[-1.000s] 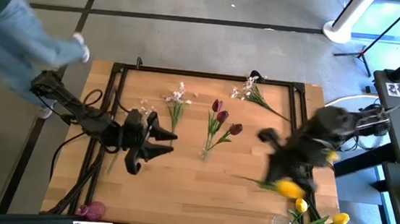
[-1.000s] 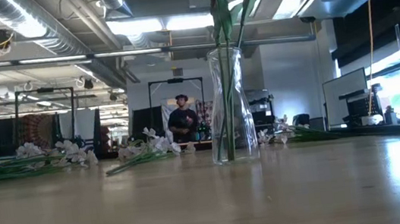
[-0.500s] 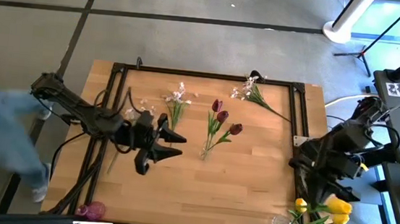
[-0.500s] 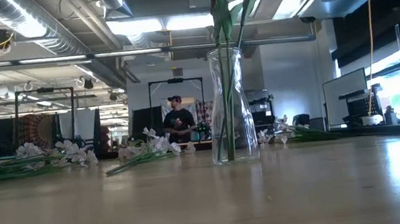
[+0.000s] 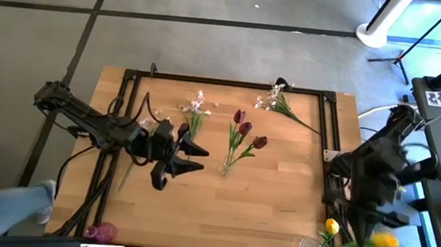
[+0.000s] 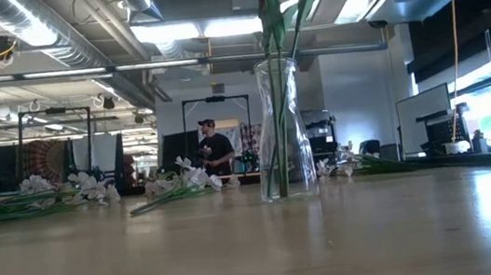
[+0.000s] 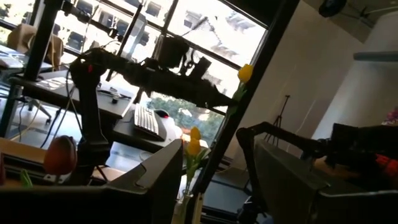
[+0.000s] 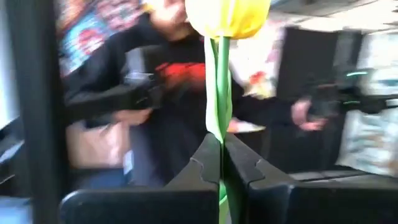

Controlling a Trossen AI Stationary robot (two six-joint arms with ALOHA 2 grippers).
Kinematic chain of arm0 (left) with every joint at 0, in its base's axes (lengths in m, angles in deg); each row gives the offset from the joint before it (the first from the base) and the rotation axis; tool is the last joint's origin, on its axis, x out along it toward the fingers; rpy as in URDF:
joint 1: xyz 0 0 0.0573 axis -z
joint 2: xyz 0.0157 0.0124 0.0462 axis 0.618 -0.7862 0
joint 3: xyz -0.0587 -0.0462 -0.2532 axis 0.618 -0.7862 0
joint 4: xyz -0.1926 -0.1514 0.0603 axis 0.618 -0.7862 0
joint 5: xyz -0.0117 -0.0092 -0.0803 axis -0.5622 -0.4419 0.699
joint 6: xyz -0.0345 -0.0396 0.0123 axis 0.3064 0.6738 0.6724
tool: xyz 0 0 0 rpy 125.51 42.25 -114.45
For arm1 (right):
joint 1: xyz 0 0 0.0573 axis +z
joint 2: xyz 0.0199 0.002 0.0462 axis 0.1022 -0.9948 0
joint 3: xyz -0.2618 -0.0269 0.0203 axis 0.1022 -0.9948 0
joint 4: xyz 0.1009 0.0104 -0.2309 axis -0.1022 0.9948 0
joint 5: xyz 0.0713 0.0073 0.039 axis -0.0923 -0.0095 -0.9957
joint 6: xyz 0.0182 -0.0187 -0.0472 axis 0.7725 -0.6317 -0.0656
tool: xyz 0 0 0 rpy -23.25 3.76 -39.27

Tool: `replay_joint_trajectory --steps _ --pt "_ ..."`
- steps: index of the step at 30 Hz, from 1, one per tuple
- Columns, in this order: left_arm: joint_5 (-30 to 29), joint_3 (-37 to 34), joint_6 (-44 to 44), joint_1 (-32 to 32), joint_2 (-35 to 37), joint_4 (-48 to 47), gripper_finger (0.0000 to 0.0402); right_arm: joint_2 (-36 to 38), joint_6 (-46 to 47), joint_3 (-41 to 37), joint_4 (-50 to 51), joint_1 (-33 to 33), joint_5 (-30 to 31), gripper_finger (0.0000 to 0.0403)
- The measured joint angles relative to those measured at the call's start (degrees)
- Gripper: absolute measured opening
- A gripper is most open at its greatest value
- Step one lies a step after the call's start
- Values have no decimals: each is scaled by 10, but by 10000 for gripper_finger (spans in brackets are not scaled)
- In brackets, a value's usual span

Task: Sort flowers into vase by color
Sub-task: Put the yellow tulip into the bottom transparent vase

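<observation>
Wooden table (image 5: pixel 278 200): right gripper (image 8: pixel 221 158), clenched on a yellow tulip (image 8: pixel 227 15), has swung toward its corner vase (image 5: pixel 310 246); left gripper (image 5: pixel 189 158) gapes empty.

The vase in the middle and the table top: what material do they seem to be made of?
The vase looks like clear, glossy glass: the green stems inside it and the room behind it show through its wall, and its edges catch highlights. It could also be clear plastic. The table top looks like light wood with a smooth, faintly shiny finish: the high view shows plank lines and grain, and the low view shows soft reflections.
</observation>
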Motion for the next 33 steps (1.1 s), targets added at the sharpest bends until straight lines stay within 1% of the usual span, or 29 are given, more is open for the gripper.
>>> replay_joint_trajectory --steps 3,5,8,14,23,26,33 --pt "0 0 0 6 0 0 195 2 -25 -21 -6 48 12 1" --pt "0 0 0 10 0 0 195 3 -35 -35 -7 73 42 1" --pt "0 0 0 14 0 1 195 6 -50 -52 -4 93 81 1" --pt "-1 0 1 14 0 2 195 10 -48 -82 -5 93 80 1" --pt "-1 0 2 14 0 2 195 52 -48 -100 20 93 80 1" --pt "-1 0 2 14 0 2 195 56 -52 -105 22 93 80 1" --pt "-5 0 2 14 0 2 195 55 -66 -140 21 93 59 1"
